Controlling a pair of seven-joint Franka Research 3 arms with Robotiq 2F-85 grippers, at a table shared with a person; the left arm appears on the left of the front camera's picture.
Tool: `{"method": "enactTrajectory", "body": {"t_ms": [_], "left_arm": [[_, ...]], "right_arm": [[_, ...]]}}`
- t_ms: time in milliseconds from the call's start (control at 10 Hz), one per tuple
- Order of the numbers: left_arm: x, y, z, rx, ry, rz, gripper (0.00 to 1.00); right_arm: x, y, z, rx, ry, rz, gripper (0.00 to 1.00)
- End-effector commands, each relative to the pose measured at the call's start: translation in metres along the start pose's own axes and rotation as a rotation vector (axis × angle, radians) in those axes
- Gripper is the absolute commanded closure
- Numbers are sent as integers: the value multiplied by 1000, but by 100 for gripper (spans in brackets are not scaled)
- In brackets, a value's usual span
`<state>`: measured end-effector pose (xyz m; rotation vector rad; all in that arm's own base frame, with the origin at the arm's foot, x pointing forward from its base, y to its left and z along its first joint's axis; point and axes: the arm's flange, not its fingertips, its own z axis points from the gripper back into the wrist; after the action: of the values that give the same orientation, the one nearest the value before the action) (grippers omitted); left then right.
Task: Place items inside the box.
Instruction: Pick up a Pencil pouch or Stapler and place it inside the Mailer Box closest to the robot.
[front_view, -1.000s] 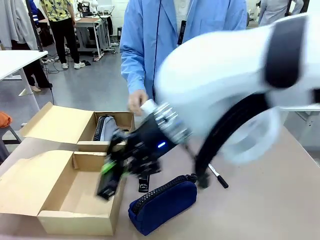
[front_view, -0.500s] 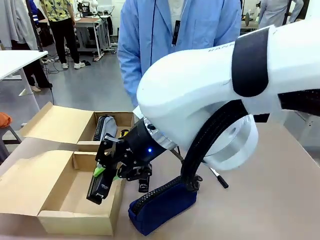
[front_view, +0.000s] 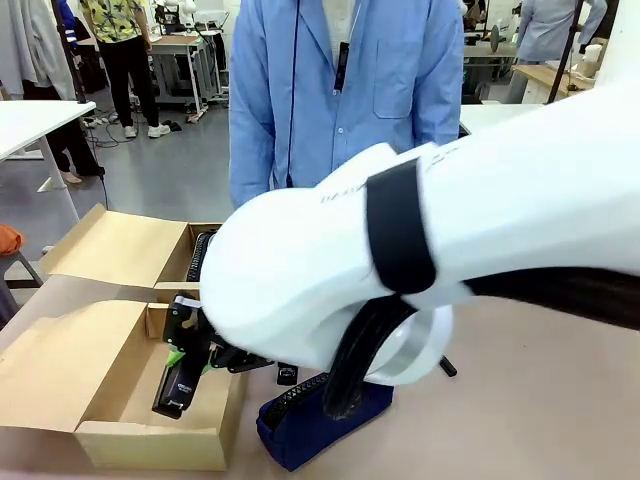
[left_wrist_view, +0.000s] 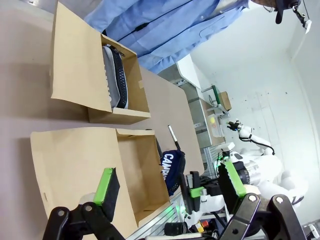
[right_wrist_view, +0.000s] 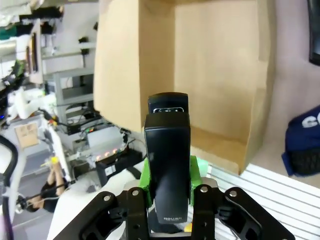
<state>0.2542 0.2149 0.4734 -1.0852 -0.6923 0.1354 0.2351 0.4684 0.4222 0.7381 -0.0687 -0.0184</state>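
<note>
Right hand (right_wrist_view: 169, 176) lowered black stapler (right_wrist_view: 167, 145) into cardboard box (right_wrist_view: 220, 65)

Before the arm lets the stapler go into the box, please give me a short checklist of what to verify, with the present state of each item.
1. Grip on the black stapler: ok; the right gripper is shut on it, with a pad on each side.
2. Stapler over the near box: ok; its lower end hangs within the opening.
3. Box floor free: ok; bare cardboard below the stapler.
4. Person's hands away from the box: cannot tell; the arm hides them.
5. Left gripper idle: ok; open, holding nothing.
</note>
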Motion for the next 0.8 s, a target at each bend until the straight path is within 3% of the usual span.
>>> {"method": "enactTrajectory", "body": {"t_ms": [0, 500, 600, 700], "left_arm": [[0, -1, -1, -18, -13, -19, 0], [0, -1, -1, -18, -13, -19, 0], [0, -1, -1, -18, -13, -19, 0], [0, -1, -1, -18, -13, -19, 0]], "right_arm": [[19, 33, -28, -98, -32, -42, 68], [38, 28, -43, -155, -26, -84, 68], [39, 28, -45, -158, -20, -93, 33], [40, 27, -47, -159, -15, -87, 11]]}}
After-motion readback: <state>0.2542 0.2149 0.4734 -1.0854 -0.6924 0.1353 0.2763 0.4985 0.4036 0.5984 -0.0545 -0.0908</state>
